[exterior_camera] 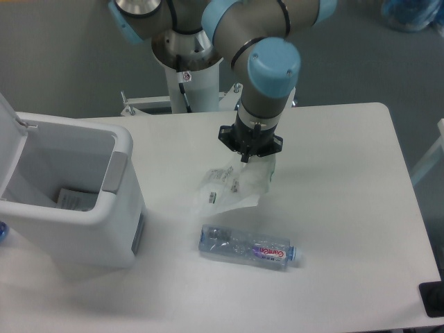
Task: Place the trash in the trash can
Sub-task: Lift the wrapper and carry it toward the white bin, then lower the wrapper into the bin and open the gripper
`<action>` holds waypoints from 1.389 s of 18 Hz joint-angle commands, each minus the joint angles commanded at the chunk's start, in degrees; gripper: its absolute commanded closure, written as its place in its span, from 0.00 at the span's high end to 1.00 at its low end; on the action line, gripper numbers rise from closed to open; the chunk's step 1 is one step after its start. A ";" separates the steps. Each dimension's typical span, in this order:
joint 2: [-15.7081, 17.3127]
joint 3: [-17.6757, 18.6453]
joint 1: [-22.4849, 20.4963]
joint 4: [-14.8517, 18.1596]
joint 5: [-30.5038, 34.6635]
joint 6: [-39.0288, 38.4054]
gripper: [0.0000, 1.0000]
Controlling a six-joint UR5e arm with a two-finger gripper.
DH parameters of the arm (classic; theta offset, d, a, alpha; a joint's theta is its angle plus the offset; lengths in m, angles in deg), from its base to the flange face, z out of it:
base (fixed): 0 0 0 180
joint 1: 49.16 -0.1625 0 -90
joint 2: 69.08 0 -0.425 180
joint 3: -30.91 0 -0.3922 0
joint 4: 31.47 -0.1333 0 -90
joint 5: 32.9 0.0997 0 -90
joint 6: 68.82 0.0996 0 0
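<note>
Bag (232,189): pinched by end effector (250,154), hanging above desk (347,187); bottle (247,247) lying untouched; bin (69,201) open, both items outstanding

The thin clear plastic bag with little printed labels (232,187) hangs crumpled, lifted by its top edge. The clear water bottle with the red-and-blue label (248,248) lies on its side just below. The big white boxy trash can (69,198) sits left, lid open.

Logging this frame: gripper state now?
Gripper: closed on the clear plastic bag, which hangs from it above the table.
</note>
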 joint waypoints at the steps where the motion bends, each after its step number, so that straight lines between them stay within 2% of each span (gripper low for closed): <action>1: 0.26 -1.15 -0.09 0.00 -1.23 -0.09 0.00; 10: 3.16 -7.92 -0.70 -0.09 -10.29 -1.49 0.00; 19: 12.47 -7.49 -0.97 -0.35 -21.63 -3.43 0.00; 22: 15.20 -5.56 0.35 -0.44 -22.69 -5.01 0.00; 25: 16.00 -3.98 4.56 -0.96 -23.48 -5.01 0.00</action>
